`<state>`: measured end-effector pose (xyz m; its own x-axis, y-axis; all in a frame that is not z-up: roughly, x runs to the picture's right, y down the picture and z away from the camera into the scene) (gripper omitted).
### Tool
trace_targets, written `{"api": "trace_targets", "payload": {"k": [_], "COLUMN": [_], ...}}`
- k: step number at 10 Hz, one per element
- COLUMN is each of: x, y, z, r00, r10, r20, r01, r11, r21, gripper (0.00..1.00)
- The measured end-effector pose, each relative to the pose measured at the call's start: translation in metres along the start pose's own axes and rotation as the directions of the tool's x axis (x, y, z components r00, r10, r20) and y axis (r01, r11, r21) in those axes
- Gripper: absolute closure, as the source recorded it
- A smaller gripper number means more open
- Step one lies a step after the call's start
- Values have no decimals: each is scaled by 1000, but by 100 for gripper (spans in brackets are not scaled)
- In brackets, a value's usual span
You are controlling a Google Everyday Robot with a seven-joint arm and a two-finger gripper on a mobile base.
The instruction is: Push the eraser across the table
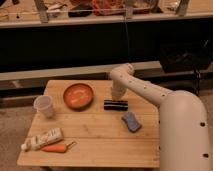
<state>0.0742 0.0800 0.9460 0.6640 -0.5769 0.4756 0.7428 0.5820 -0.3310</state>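
While eraser [115, 104] lies long axis left-right on table [100, 137], bare planks run to near edge; gripper [117, 95] just behind it, clench state cannot be told.

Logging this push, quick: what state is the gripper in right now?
Gripper: open or closed cannot be told; it sits low over the table, just behind the eraser.

Dark panel [75, 45] behind, cluttered counter [100, 19] above, speckled floor [14, 125].
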Motion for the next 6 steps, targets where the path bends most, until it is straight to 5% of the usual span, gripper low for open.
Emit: {"api": "trace_targets", "payload": {"k": [6], "x": [-18], "y": [5], "z": [2], "r00": [999], "r10": [-42], "r20": [13], "r01": [42], "r11": [999], "r21": [-19], "gripper": [100]}}
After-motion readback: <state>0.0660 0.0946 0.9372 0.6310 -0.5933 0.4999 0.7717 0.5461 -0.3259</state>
